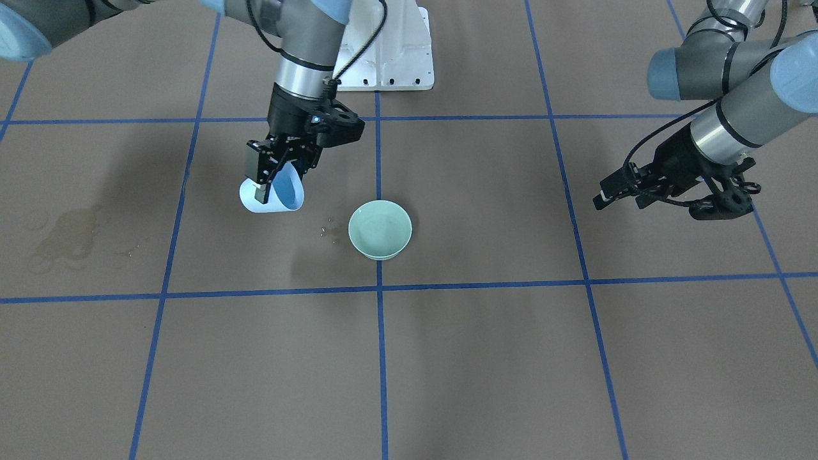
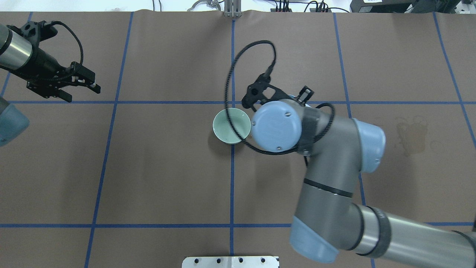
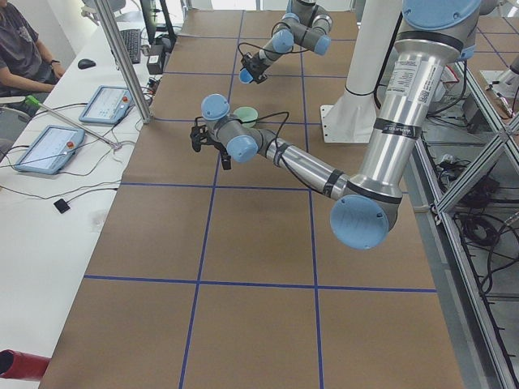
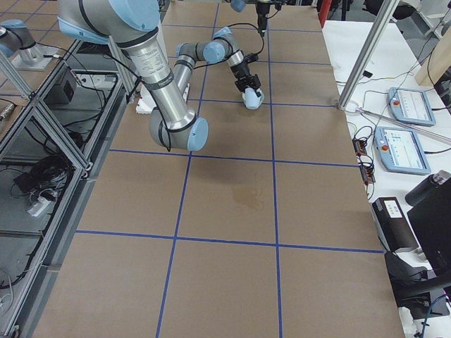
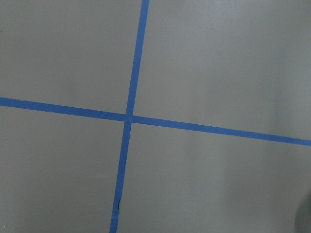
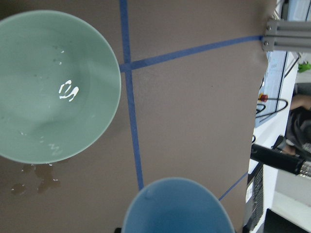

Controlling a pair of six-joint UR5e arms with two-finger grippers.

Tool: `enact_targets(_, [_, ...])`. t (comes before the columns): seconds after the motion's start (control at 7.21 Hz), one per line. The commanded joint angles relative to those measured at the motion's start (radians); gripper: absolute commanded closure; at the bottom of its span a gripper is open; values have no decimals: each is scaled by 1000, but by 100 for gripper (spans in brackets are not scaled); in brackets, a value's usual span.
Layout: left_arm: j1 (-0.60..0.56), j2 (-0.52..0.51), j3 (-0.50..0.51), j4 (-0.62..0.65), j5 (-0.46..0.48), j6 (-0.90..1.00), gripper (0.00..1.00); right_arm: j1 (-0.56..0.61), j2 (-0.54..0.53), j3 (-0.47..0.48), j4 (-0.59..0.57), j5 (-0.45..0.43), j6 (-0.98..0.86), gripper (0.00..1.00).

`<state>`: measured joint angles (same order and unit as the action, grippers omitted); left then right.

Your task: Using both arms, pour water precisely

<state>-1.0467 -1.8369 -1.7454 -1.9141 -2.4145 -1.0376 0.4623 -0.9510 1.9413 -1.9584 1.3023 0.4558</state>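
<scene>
Gripping a pale blue plastic cup [image 1: 284,191] around its body, the right claw [image 1: 278,176] is clamped with one finger on each side. The cup hangs below the claw, tilted, with its open mouth turned toward a mint-green round bowl [image 1: 383,252]. That bowl stands near the right claw, off the cup's mouth side and apart from the cup, right on a blue tape line, just short of a crossing. The water [image 6: 68,90] lies shallow in the bowl's bottom, showing as white glints. A few small droplets [image 1: 330,230] sit on the brown paper-covered counter [image 1: 486,358] between the cup and the bowl, just beside the bowl's foot. The cup's lower edge is clear of the counter.

The left claw [image 2: 84,93] hovers well apart from the bowl, its fingers spread and holding nothing, and its wrist view shows only bare counter and crossing tape beneath it. Between the two claws the counter is bare apart from the bowl. A darker damp stain [image 1: 70,236] marks the paper beyond the right claw, on the side away from the bowl.
</scene>
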Motion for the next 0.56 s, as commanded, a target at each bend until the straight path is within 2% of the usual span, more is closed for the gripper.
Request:
enact_targets(0.0, [-1,1,-6,4,0,1,0,55,-197,114,183,77,238,100])
enact_targets(0.14, [-1,1,-6,4,0,1,0,90,-275,129,291,107,320,100])
enact_targets(0.28, [-1,1,-9,6,0,1,0,143,-354,148,346,182,325,100])
enact_targets(0.42, [-1,1,-9,6,0,1,0,188,-465,172,462,217,328,100])
